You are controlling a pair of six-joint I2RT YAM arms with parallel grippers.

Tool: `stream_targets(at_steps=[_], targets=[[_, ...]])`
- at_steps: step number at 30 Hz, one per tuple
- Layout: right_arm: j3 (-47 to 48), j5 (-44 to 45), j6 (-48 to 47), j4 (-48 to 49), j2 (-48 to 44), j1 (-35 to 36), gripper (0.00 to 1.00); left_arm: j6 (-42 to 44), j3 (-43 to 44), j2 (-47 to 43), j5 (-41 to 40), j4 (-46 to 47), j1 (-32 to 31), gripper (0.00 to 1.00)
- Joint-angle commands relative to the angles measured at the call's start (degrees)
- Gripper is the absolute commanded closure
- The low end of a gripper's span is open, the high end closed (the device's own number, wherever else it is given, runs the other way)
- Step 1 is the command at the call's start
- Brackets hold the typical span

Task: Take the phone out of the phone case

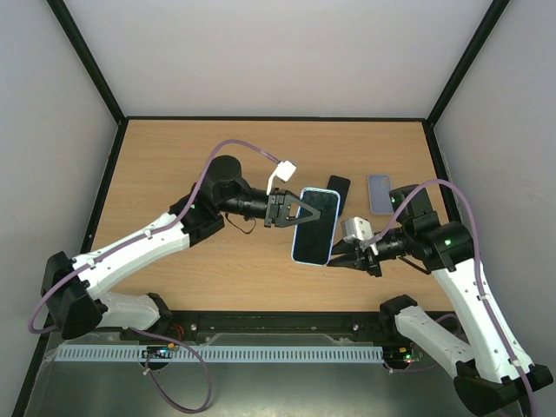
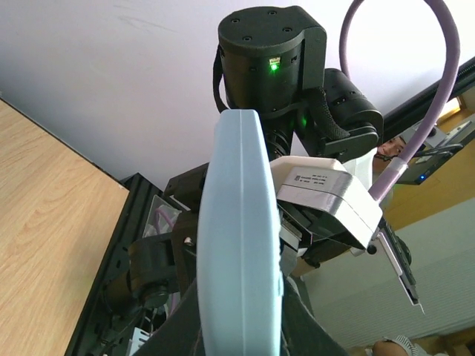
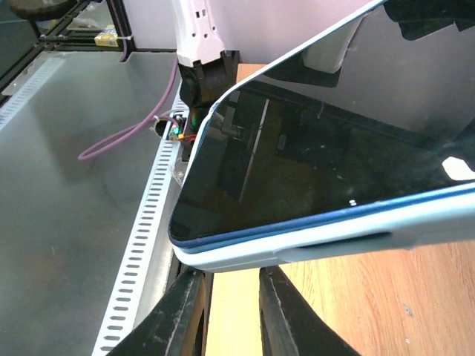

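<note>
The phone [image 1: 315, 221] with its dark screen sits in a light blue phone case [image 1: 311, 260] and hangs tilted above the wooden table. My left gripper [image 1: 291, 211] is shut on its far left edge. In the left wrist view the case [image 2: 237, 222] stands edge-on between the dark fingers [image 2: 185, 326]. My right gripper [image 1: 341, 258] is at the near right corner. In the right wrist view its fingers [image 3: 189, 297] stand a narrow gap apart just under the case's corner [image 3: 297, 241], with bare wood between them. The screen [image 3: 312, 170] is rimmed in darker blue. The case hides the fingertips.
A black phone [image 1: 337, 187] and a lilac phone [image 1: 380, 193] case lie on the table behind the held one. A white camera with a cable [image 1: 282, 171] is mounted at the left wrist. A black rail [image 1: 278, 326] runs along the near table edge. Walls close the sides.
</note>
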Motion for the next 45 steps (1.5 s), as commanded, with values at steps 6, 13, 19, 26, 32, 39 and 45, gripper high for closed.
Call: stream_targets(at_steps=[6, 13, 19, 26, 32, 39, 45], targets=[[-0.78, -3.33, 4.92, 4.22, -1.47, 0.37, 0.66, -0.28, 1.58, -1.98, -0.92, 3.75, -0.73, 0.97], [-2.07, -7.79, 9.01, 6.43, -1.58, 0.37, 0.59, 1.02, 1.38, -2.99, -1.4, 3.01, -0.71, 0.97], [-3.65, -7.59, 13.67, 10.86, -2.08, 0.37, 0.63, 1.11, 1.13, -3.37, -1.52, 3.08, -0.67, 0.97], [-3.91, -9.83, 15.22, 11.1, -2.3, 0.37, 0.58, 1.74, 0.9, -3.73, -1.65, 2.63, -0.67, 0.97], [-3.83, -11.14, 17.4, 12.34, -2.31, 0.37, 0.6, 2.59, 0.95, -3.92, -1.71, 1.85, -0.67, 0.97], [-3.9, -12.55, 17.99, 12.44, -2.57, 0.37, 0.54, 3.22, 1.22, -4.17, -2.05, 0.88, -0.73, 0.97], [-4.21, -13.28, 17.95, 12.31, -2.74, 0.37, 0.56, 3.56, 1.21, -4.79, -2.66, 0.44, -0.68, 0.97]])
